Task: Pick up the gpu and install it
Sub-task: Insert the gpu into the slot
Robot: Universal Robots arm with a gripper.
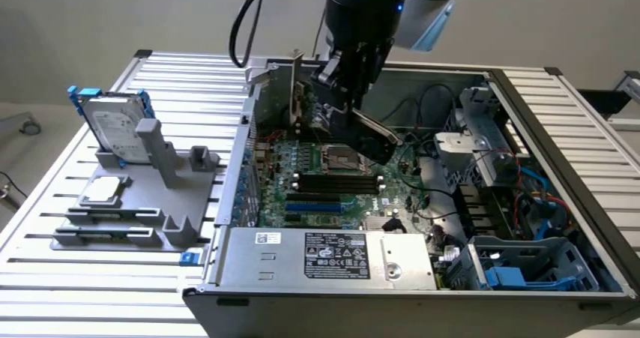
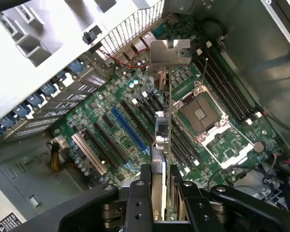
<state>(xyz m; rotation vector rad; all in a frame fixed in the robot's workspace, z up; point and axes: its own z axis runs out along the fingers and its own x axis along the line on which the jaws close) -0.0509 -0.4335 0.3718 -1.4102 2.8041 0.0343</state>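
Arm over open PC case [image 1: 450, 79] on slatted table [image 1: 190, 76]. Gripper [image 1: 350, 112] [image 2: 159, 195] was down inside the case, jaws nearly closed and clamped on the gpu [image 1: 376, 142] [image 2: 163, 140], w/ fingers [image 2: 135, 208] either side of the card's edge.

Wrist view: card seen edge-on, thin, running out from the fingers, its metal bracket [image 2: 169, 54] at the far end toward the perforated rear wall. Blue slot [image 2: 130, 131] lay just beside the card's line.

Exterior view: black shroud face showed. Card was tilted, hanging below gripper over the motherboard [image 1: 320, 203] [image 2: 87, 116], approx. above CPU socket [image 1: 338, 157] [image 2: 201, 114] and near the black memory slots [image 1: 340, 182]. Card not seated in any slot. Couldn't tell whether its low corner touched the board.

Elsewhere: silver hard drive [image 1: 115, 124] w/ blue rails stood upright on a grey stand [image 1: 150, 195], on the exterior view's left of the case, well apart from gripper. PSU [image 1: 330, 255] sat at the case's near edge.
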